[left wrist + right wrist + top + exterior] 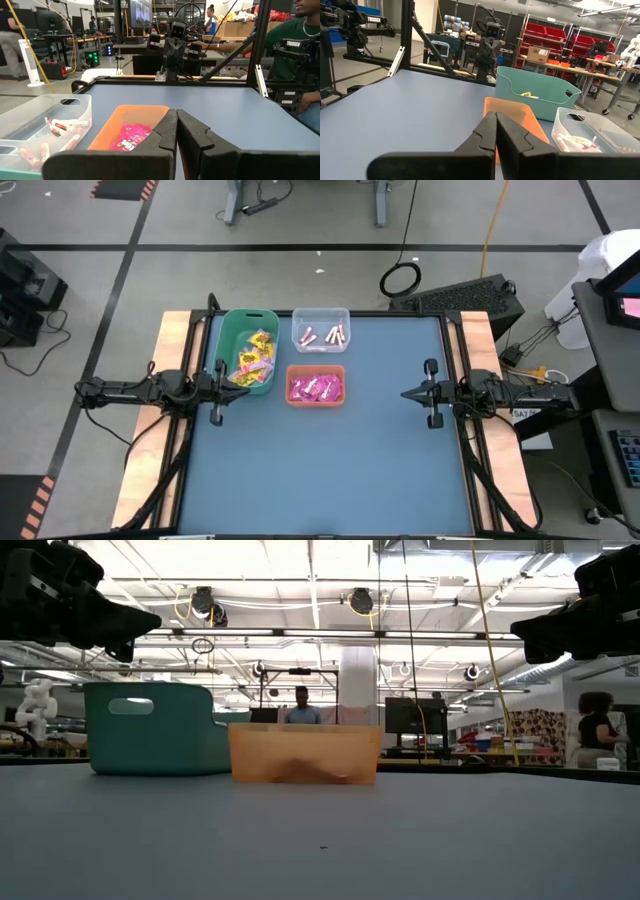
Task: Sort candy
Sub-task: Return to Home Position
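Observation:
The candy lies sorted in three bins at the table's far side. Yellow packets (255, 358) fill the teal bin (232, 332). Magenta-pink packets (315, 388) lie in the orange bin (316, 368), also seen as pink packets (131, 137) in the left wrist view. Pale sticks (324, 336) lie in the clear bin (320, 313). My left gripper (245, 391) hovers shut at the table's left edge, beside the teal bin. My right gripper (404, 394) hovers shut at the right edge. Both point level toward the table's middle and hold nothing.
The blue table (330, 460) has wooden side rails (175, 330). Free surface lies in front of the bins and between the arms. People stand and sit in the room beyond the table (295, 45).

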